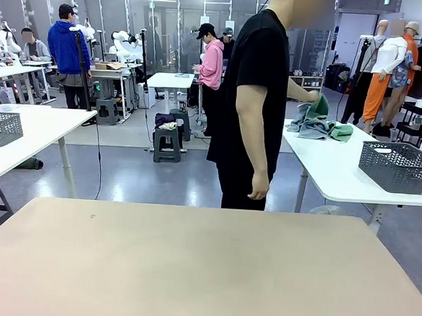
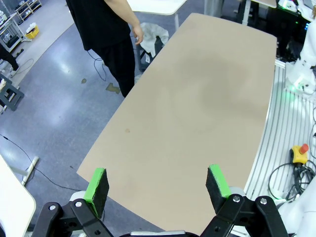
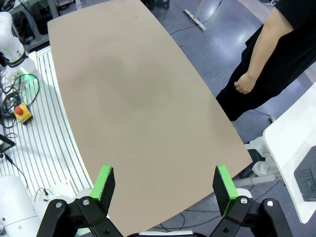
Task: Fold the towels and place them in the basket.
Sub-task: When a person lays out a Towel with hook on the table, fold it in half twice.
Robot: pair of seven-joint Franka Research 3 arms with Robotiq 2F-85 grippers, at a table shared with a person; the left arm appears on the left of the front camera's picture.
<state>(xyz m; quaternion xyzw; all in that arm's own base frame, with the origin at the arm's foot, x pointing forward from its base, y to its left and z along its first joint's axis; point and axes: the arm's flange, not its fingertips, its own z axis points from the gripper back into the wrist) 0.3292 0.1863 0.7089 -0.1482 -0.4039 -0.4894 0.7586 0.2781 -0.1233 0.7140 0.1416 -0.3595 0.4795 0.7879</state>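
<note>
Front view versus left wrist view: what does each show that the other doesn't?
Front view: the towels heaped on a white side table, the person's hand on them, the basket beside. Left wrist view: the left gripper, jaws open, over the tan table's edge, and a red stop button. Both: the tan table and the person in black at its far side.

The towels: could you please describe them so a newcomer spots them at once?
Past the beige table, find the white side table on the right. At its far end lies a crumpled heap of towels, mint green and grey-blue; the dark lattice basket nearer the camera is rigid.
</note>
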